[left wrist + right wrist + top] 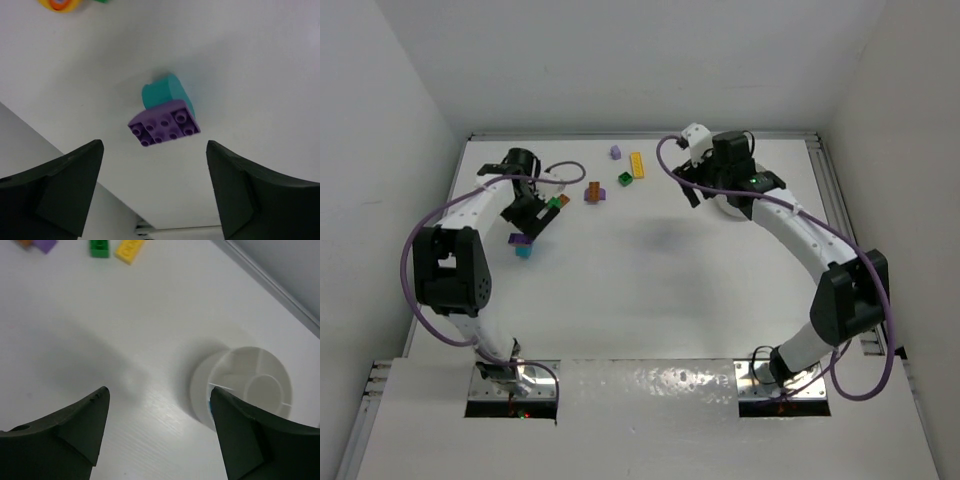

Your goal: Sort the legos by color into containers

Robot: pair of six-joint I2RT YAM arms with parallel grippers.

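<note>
- The left hand (154, 156) is wide open and holds nothing. It hangs just above a purple brick (164, 127) on the left side of the tabletop (650, 290).
- The purple brick sits on a teal brick (162, 92). Both are well apart from the white dish (200, 390).
- The step in hand looks like picking up the purple brick.
- For the next move, the left hand has to go down with one finger on each side of the purple brick, then close. It must not grab the teal brick too, since the two are different colors.
- The right hand (159, 390) is also wide open and holds nothing. It is over the bare tabletop just beside the white dish, which sits on the right side.
- The parts of the dish that show look empty. There is a tiny teal bit at its near edge, by the right finger, too small to tell what it is. Some of the dish is hidden behind that finger.
- Farther back, more legos are loose on the tabletop: a green brick (99, 248), a yellow brick (130, 250), two more purple ones and an orange-brown one.
- So most of the sorting looks not yet done.
</note>
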